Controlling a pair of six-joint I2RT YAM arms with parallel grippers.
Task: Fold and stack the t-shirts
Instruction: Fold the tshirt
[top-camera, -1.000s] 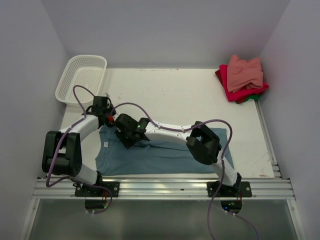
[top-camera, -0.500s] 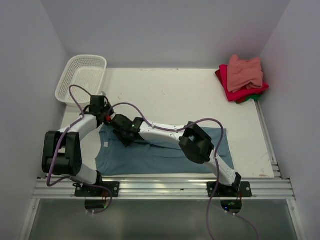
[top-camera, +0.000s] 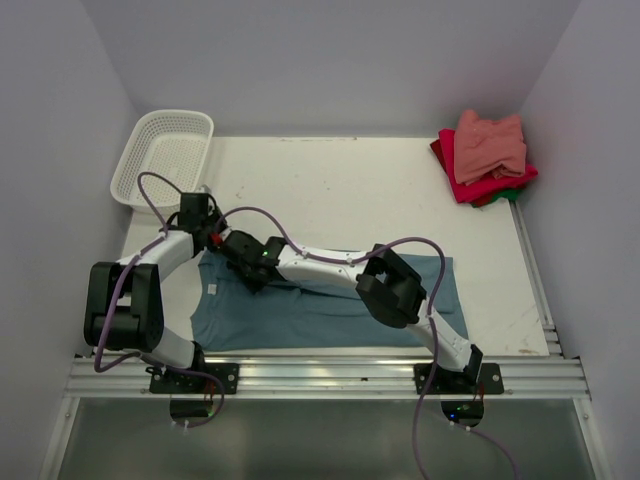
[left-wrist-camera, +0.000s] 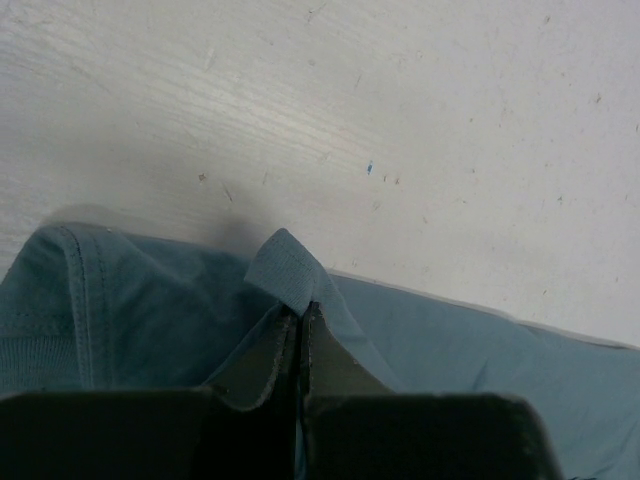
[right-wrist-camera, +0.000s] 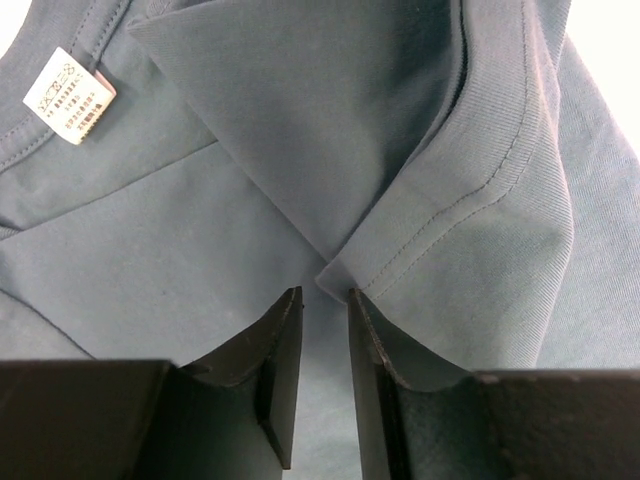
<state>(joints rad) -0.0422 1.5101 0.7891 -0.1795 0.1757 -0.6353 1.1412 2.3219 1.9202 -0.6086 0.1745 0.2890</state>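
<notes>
The teal-blue t-shirt (top-camera: 320, 310) lies spread along the table's near edge. My left gripper (top-camera: 212, 238) is at its far left corner. In the left wrist view, that gripper (left-wrist-camera: 300, 312) is shut on a raised fold of the shirt's edge (left-wrist-camera: 287, 268). My right gripper (top-camera: 243, 262) reaches across the shirt to just beside the left one. Its jaws (right-wrist-camera: 323, 295) stand a little open, tips at the corner of a folded-over sleeve hem (right-wrist-camera: 440, 215), with only flat cloth between them. The folded pink, red and green t-shirts (top-camera: 486, 155) are stacked at the far right.
A white mesh basket (top-camera: 165, 155) stands at the far left corner. The shirt's white neck label (right-wrist-camera: 70, 95) shows near the collar. Walls close the table on three sides, and a metal rail (top-camera: 330, 375) runs along the near edge.
The right arm has lowered its gripper a little, keeping it close to the left one. The left gripper has stayed in place and still pinches the cloth.
</notes>
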